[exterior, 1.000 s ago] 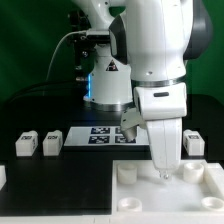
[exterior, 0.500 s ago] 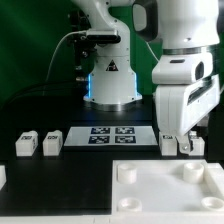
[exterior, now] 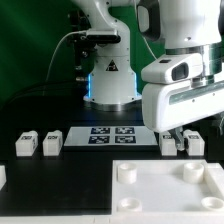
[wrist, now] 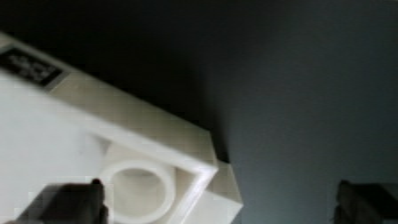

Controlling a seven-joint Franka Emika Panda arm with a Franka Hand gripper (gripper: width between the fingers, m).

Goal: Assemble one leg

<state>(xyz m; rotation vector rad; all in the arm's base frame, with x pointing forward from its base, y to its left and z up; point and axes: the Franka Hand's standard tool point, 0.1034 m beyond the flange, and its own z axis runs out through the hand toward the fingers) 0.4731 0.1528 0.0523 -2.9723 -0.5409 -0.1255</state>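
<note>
**Exterior view: tool low over the legs, nothing picked up**

Exterior view had the tool [exterior: 181,134] hanging low off the marker board [exterior: 108,133], at that board's end on the exterior view's right. The leg [exterior: 168,144] lay on its side on the black worktop [exterior: 35,115] just beside that same end of the marker board, tag to the camera. A second leg [exterior: 195,143] lay farther out from the board. The tool's tips dipped between those two or just behind them, and I could not tell which.

Off the marker board's other end, a third leg [exterior: 51,143] and a fourth leg [exterior: 25,144] waited side by side. The tray [exterior: 160,195] lay on the camera's side of the marker board, round sockets facing up, probably to take a leg from above.

On the wrist view, the dark fingertips [wrist: 71,200] were spread wide, with nothing clamped between them. Only a corner of the tray and its socket [wrist: 139,190] lay below, so the tool was wide open and empty.

Lying on their sides and apart, the legs offered flat sides for a pinch. To my eye this was the approach to a pick, and the assembly itself was not yet begun.
</note>
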